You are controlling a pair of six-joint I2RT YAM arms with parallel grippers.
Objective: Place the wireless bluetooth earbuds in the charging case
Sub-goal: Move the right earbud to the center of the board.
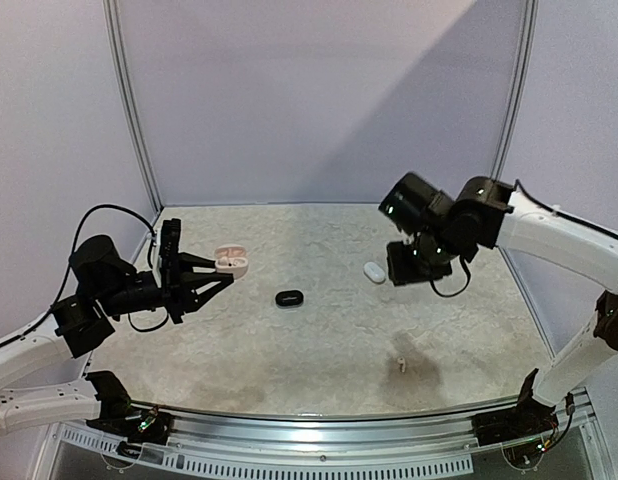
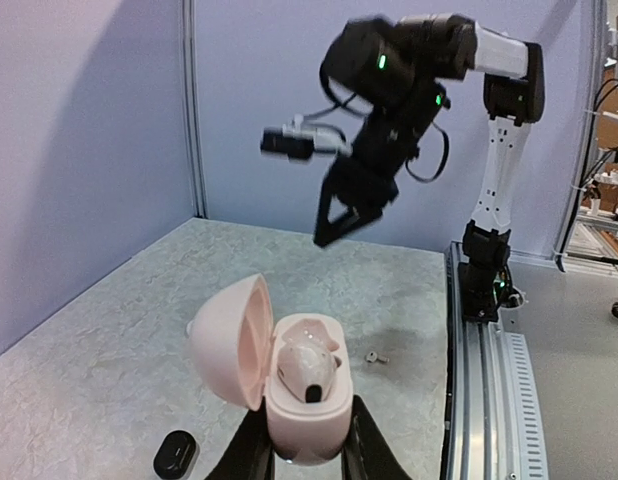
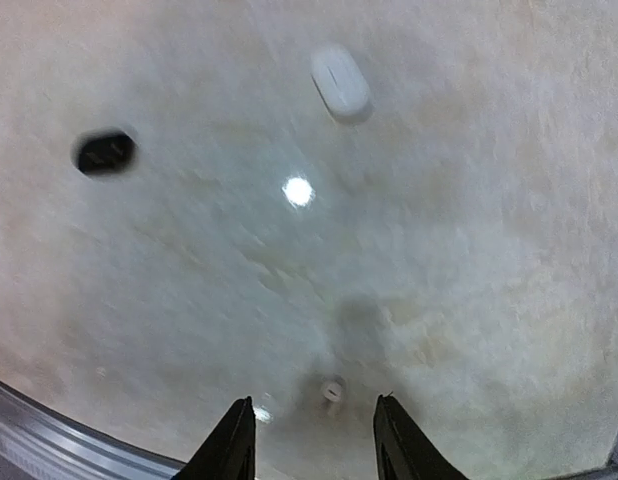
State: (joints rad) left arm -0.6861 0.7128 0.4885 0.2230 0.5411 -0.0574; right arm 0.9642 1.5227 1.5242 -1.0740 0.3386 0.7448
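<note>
Earbud [image 1: 399,362] lies unobstructed, black case [image 1: 289,298] well apart.

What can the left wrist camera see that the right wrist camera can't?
Only the left wrist camera sees the open pink case, gripped by the left end effector, with a bud sitting inside, and the right end effector open in the air. Only the right wrist camera sees the white closed case. Both see the black case and the tiny loose earbud lying on the table.
</note>
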